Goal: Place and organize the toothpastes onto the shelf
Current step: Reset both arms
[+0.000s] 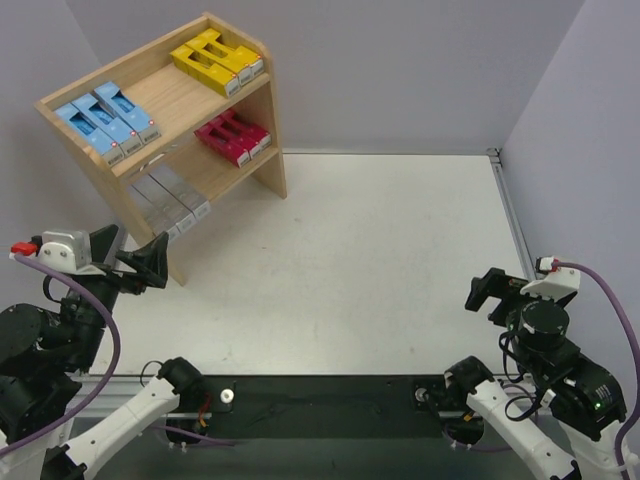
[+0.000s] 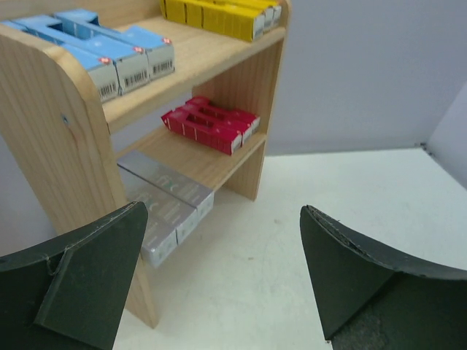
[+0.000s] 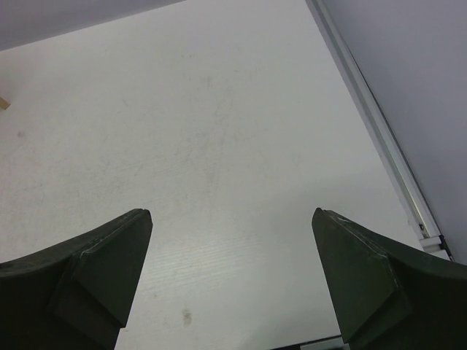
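The wooden shelf (image 1: 255, 120) stands at the back left. On its top tier lie three light blue cartons (image 1: 108, 118) on the left and three yellow cartons (image 1: 216, 60) on the right. On the lower tier lie three magenta-red cartons (image 1: 233, 136) and silver-grey cartons (image 1: 172, 205). The left wrist view shows the shelf (image 2: 55, 138), blue (image 2: 109, 51), yellow (image 2: 219, 14), red (image 2: 211, 124) and silver (image 2: 164, 200) cartons. My left gripper (image 1: 132, 255) (image 2: 222, 273) is open and empty just in front of the shelf's near side panel. My right gripper (image 1: 487, 293) (image 3: 230, 281) is open and empty over bare table.
The white table (image 1: 400, 250) spreads right of the shelf. A metal rail (image 1: 515, 220) runs along the table's right edge, also in the right wrist view (image 3: 379, 138). Grey walls stand behind and at the right. A black strip (image 1: 320, 395) lies between the arm bases.
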`<action>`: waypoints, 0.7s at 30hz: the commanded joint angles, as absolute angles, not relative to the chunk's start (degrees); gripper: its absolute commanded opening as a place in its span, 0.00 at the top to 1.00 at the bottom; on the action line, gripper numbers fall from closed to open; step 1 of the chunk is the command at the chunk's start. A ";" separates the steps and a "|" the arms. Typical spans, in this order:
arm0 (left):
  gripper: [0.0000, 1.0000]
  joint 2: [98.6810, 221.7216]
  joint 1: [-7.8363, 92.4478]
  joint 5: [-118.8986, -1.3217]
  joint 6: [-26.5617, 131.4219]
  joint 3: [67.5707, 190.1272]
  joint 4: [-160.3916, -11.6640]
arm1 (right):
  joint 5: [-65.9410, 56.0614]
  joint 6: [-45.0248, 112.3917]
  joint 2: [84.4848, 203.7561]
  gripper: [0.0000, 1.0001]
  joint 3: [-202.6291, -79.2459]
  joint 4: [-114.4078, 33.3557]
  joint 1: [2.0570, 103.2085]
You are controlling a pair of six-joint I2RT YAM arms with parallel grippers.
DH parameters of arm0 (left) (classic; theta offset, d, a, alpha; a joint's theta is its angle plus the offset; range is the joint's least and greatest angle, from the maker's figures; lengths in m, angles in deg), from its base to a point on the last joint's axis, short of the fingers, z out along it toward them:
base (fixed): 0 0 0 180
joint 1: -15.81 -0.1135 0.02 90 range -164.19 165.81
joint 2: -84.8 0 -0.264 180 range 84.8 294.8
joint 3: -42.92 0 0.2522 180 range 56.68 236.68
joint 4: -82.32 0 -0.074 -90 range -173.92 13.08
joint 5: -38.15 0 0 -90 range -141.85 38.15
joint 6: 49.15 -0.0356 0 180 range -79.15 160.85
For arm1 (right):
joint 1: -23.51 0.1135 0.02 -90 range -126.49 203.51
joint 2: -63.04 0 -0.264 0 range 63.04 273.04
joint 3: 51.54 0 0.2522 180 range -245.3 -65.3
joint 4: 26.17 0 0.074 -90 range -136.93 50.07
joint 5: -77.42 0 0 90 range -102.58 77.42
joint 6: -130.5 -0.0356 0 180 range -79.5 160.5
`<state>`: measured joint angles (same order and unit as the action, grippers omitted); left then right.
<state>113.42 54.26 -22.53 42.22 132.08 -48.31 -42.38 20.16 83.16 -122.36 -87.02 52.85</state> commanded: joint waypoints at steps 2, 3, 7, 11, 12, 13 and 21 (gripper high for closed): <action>0.03 109.67 53.69 -26.10 43.40 132.00 -39.55 | -47.20 18.00 82.81 0.00 -120.41 -85.72 53.21; 0.03 109.23 53.60 -25.92 43.40 131.74 -38.93 | -47.64 17.56 82.82 0.00 -120.32 -85.72 53.21; 0.03 105.99 53.60 -26.27 44.01 131.21 -35.77 | -48.09 16.16 82.38 0.00 -119.36 -85.81 53.21; 0.03 102.38 53.60 -24.26 44.54 127.62 -37.86 | -49.14 15.98 81.59 0.00 -118.83 -85.90 53.21; 0.03 101.76 53.60 -23.64 44.45 126.48 -38.57 | -49.49 16.15 81.24 0.00 -118.74 -85.90 53.13; 0.03 100.71 53.60 -23.55 44.19 125.07 -39.79 | -49.49 16.50 80.71 0.00 -118.74 -85.81 53.21; 0.03 100.62 53.60 -25.31 44.98 124.09 -39.01 | -50.37 18.09 78.95 0.00 -118.22 -85.90 53.21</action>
<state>100.65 53.89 -24.69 44.31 124.10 -37.80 -47.52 17.19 79.38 -118.95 -86.87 52.85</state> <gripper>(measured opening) 0.974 0.998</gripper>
